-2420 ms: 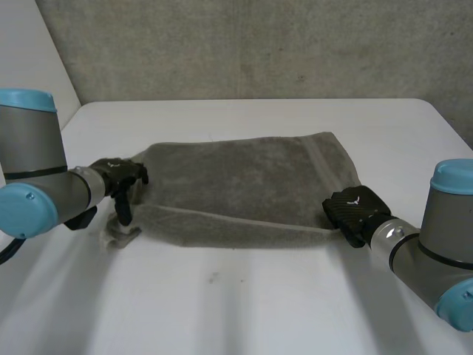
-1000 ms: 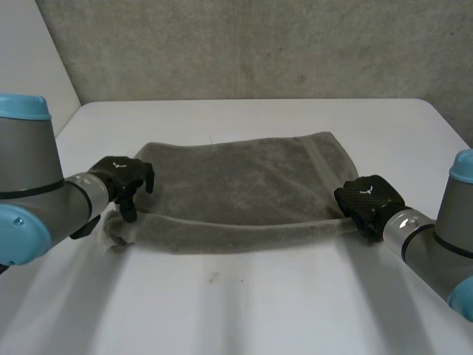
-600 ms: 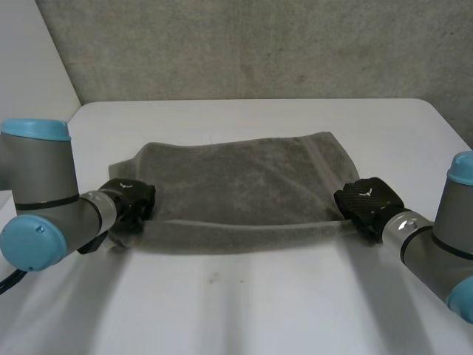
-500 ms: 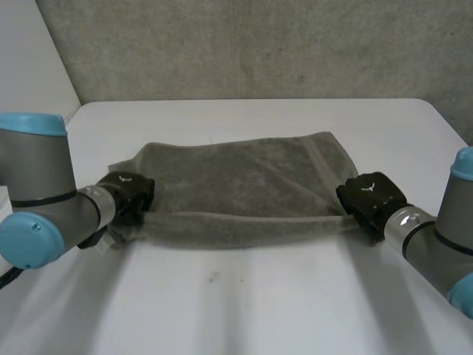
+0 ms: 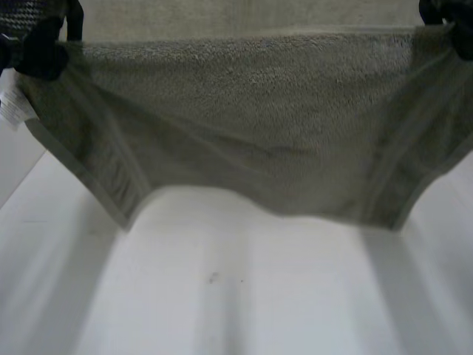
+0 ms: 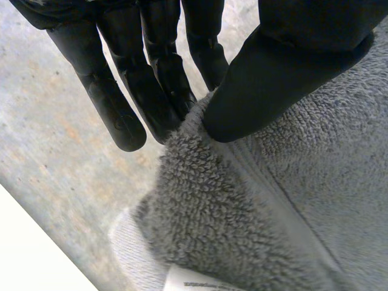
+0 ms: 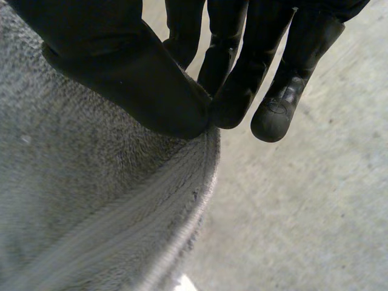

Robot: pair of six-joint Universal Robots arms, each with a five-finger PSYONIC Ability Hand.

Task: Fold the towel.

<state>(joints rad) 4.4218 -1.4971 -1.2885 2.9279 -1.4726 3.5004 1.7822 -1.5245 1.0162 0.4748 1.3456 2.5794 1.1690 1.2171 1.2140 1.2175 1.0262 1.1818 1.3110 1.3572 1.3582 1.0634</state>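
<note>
The grey towel (image 5: 251,126) hangs spread wide in front of the head camera, lifted well above the white table (image 5: 244,296). Its lower edge sags to two points with an arch between them. My left hand (image 5: 37,41) holds the towel's upper left corner, and my right hand (image 5: 447,22) holds the upper right corner. In the left wrist view the thumb (image 6: 291,66) pinches the towel's corner (image 6: 242,212) against the fingers (image 6: 151,79). In the right wrist view the thumb (image 7: 121,66) presses the towel's hemmed edge (image 7: 139,212) against the fingers (image 7: 242,66). A small white label (image 5: 13,107) dangles below the left hand.
Bare white table top lies under the hanging towel. A grey concrete wall (image 5: 244,15) stands behind the towel's top edge.
The left hand closed on the towel's near left corner. Both hands then rose with the near edge, so the towel went from lying flat on the table to hanging stretched between them.
</note>
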